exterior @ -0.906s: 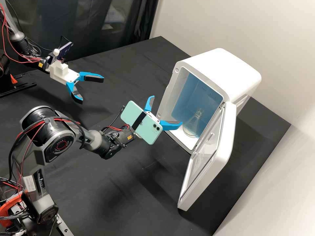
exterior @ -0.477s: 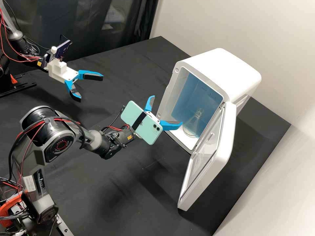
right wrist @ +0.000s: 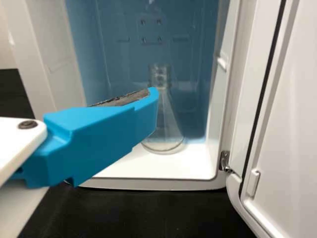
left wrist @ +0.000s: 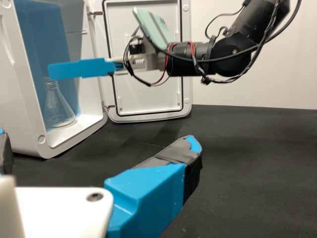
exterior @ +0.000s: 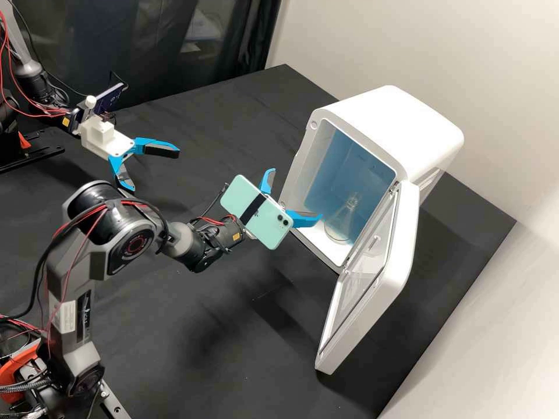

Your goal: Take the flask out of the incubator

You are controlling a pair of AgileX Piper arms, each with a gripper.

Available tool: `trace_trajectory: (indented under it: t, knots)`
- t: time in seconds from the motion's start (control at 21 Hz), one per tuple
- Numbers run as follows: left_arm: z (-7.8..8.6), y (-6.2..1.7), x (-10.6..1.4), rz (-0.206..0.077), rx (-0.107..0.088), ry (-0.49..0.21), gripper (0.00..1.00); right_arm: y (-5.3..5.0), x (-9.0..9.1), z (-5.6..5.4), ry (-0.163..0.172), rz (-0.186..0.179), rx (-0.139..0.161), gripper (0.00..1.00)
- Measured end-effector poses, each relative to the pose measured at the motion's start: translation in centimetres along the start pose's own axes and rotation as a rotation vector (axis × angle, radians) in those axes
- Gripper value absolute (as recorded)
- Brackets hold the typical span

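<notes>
Clear glass, conical with a narrow neck, the flask stands upright on the white floor of the incubator. Its smooth blue-lined chamber gapes, the door swung wide over the matt black counter. The right end effector, with a mint phone strapped behind it, is released, its blue fingers spread at the chamber's mouth, short of the flask. The left end effector hangs released too, well apart above the counter. Since a moment ago the right arm's elbow has swung nearer the incubator, and the left end effector has drawn back and sunk lower.
</notes>
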Motion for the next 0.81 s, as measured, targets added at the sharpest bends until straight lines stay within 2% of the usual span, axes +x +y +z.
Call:
trace_trajectory:
  t: [0.05, 0.19, 0.52, 0.76, 0.81]
  knots:
    - [0.0, 0.02, 0.0, 0.002, -0.002, 0.005, 1.00, -0.3, 0.4, 0.3, -0.023, -0.007, -0.001, 1.00]
    - [-0.1, 0.04, 0.0, 0.004, -0.005, 0.011, 1.00, -0.8, 1.1, 0.5, -0.053, -0.015, -0.006, 1.00]
    - [-0.7, 0.17, -0.2, 0.011, -0.007, 0.043, 1.00, -1.6, 2.5, 0.7, -0.089, -0.015, -0.025, 1.00]
    - [-0.9, 0.21, -0.2, 0.013, -0.007, 0.051, 1.00, -2.5, 4.3, 0.6, -0.122, -0.007, -0.041, 1.00]
    - [-0.9, 0.21, -0.2, 0.013, -0.007, 0.051, 1.00, -2.8, 4.7, 0.6, -0.128, -0.016, -0.051, 1.00]
